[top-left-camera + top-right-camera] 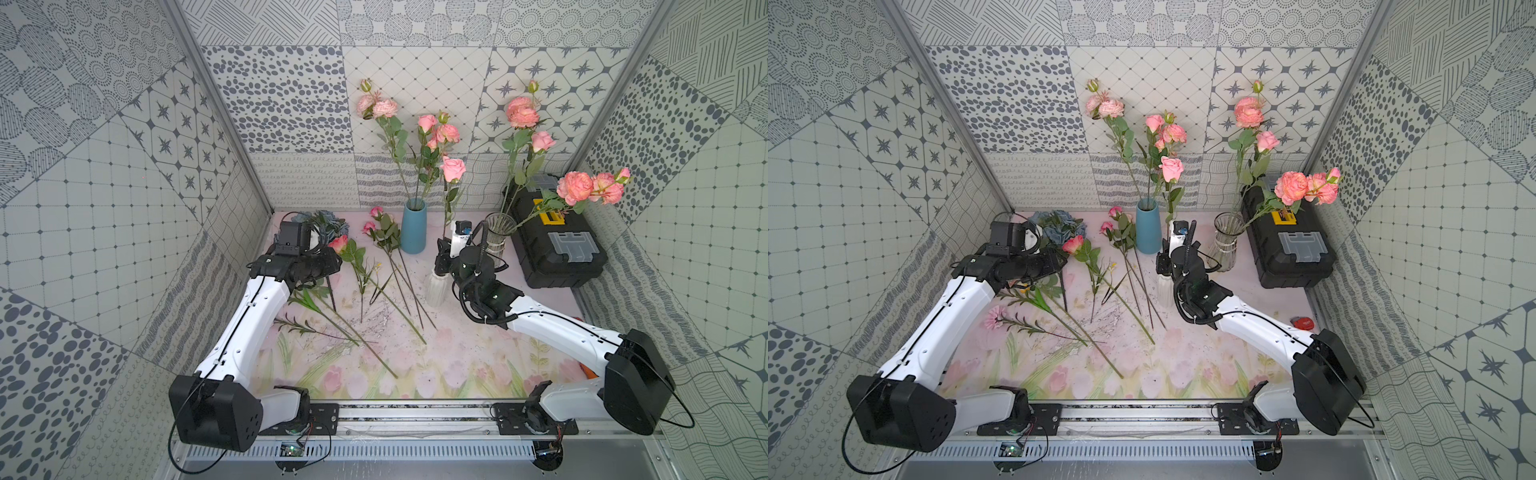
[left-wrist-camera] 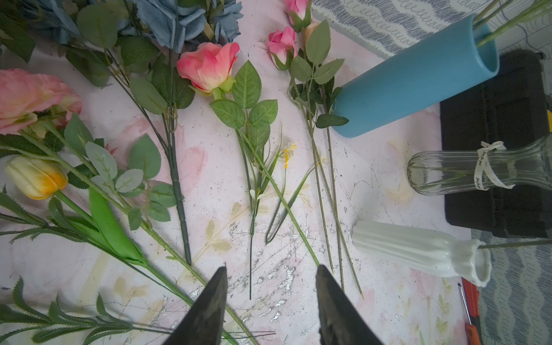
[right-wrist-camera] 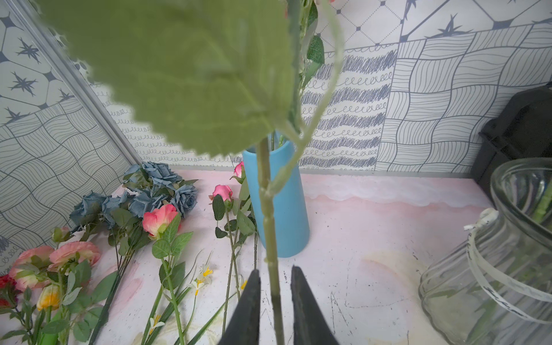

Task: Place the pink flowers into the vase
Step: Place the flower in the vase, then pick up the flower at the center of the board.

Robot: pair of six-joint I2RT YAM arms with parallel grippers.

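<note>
Three vases stand on the surface (image 1: 457, 357): a blue vase (image 1: 413, 228) at the far middle, a glass vase (image 1: 498, 235) to its right beside a black toolbox (image 1: 559, 255), and a white vase (image 1: 435, 289) nearer, partly under the right arm. Pink flowers (image 1: 448, 133) stand in the blue and glass vases with their blooms high against the far wall.

One more pink rose (image 1: 453, 168) stands almost upright by the right arm, bloom on top and long axis close to vertical. Both top views hide the fingers under the wrist. Only the right wrist view shows the right hand (image 3: 274, 270) slightly parted, with the rose stem (image 3: 270, 227) passing between the fingers and a sliver of gap on each side, so nothing is clamped. The left wrist view shows a green stem running out of the white vase's mouth.

The left hand (image 2: 270, 267) hovers over the left of the surface, about half open and empty.

A salmon rose (image 1: 338, 244) and a spray of small pink buds (image 1: 372, 220) lie flat. Their blooms are at the far end and their stems run toward the near side, slanting right. The left wrist view also shows a yellow tulip (image 2: 35, 177) that the arm covers from above.
</note>
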